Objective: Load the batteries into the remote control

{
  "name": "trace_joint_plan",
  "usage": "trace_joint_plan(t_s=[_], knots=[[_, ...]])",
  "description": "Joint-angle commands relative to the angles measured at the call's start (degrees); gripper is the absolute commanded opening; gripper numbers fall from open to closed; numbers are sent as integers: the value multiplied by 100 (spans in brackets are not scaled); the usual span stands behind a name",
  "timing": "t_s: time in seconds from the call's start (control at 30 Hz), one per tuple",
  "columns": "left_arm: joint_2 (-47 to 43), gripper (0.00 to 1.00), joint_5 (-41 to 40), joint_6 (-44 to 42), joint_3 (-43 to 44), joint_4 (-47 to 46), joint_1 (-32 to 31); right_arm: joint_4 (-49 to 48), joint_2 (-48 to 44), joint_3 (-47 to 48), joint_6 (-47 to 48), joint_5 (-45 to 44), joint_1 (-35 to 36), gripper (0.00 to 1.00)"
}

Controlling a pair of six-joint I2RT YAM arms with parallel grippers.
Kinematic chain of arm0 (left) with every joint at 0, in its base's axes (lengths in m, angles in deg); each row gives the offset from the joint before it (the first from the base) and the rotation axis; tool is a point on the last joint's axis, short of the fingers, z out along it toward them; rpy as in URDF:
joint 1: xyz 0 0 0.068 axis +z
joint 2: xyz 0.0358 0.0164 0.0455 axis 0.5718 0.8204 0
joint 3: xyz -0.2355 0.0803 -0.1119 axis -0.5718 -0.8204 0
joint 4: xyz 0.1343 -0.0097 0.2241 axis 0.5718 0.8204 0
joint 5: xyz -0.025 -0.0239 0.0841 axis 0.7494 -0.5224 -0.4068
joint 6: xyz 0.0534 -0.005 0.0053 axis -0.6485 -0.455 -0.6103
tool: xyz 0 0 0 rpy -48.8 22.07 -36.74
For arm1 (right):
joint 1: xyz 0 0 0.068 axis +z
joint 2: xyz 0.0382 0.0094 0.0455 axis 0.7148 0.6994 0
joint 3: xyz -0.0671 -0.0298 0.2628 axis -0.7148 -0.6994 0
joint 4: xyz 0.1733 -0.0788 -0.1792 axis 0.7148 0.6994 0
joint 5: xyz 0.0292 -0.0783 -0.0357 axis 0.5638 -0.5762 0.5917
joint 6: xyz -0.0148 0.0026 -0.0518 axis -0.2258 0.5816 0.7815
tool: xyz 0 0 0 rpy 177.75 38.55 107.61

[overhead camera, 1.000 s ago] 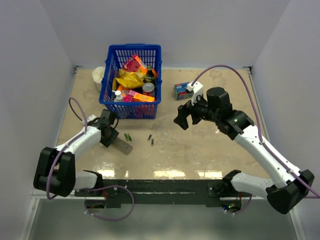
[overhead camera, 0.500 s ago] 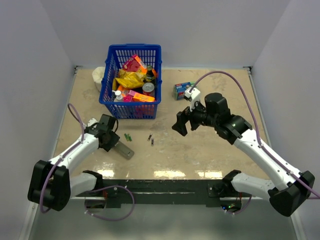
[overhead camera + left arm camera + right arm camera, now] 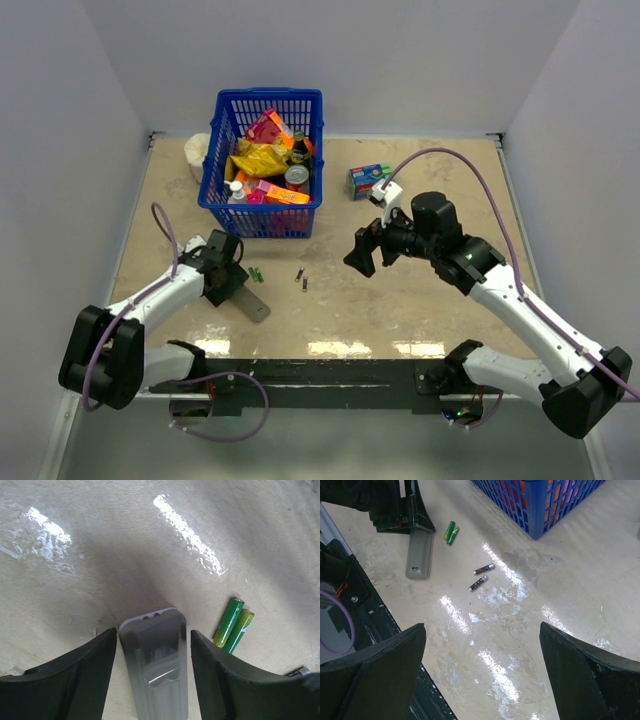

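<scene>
The grey remote control (image 3: pixel 254 302) lies flat on the table, back up, with its small cover on. It also shows in the left wrist view (image 3: pixel 155 665) and the right wrist view (image 3: pixel 418 555). My left gripper (image 3: pixel 232 280) (image 3: pixel 154 635) is partly open around the remote's end, one finger on each long side. Two dark batteries (image 3: pixel 301 278) (image 3: pixel 481 576) lie loose right of the remote. One just shows in the left wrist view (image 3: pixel 300 670). My right gripper (image 3: pixel 362 250) (image 3: pixel 482 626) hangs wide open and empty above the table, right of the batteries.
A bright-green pair of sticks (image 3: pixel 256 273) (image 3: pixel 232 625) lies just beside the left gripper. A blue basket (image 3: pixel 262 220) full of packets stands at the back left. A blue-green box (image 3: pixel 366 180) is at the back. A black rail (image 3: pixel 320 375) runs along the near edge.
My left gripper has shifted right and turned, and the remote has swung with it toward the near edge. My right gripper has come lower and a little toward the near edge.
</scene>
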Motion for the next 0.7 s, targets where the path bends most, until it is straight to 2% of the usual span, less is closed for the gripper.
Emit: trace_joint_plan(t_s=[0.0, 0.13, 0.47, 0.67], knots=[[321, 70, 17, -238, 84, 425, -103, -187, -152, -19, -59, 161, 33, 98], [523, 75, 17, -282, 286, 486, -165, -214, -178, -28, -41, 152, 42, 98], [840, 71, -194, -124, 392, 969, -305, -187, -415, -28, 12, 108, 42, 98], [1297, 70, -299, -124, 752, 1295, -454, -161, -547, 7, 38, 152, 50, 98]])
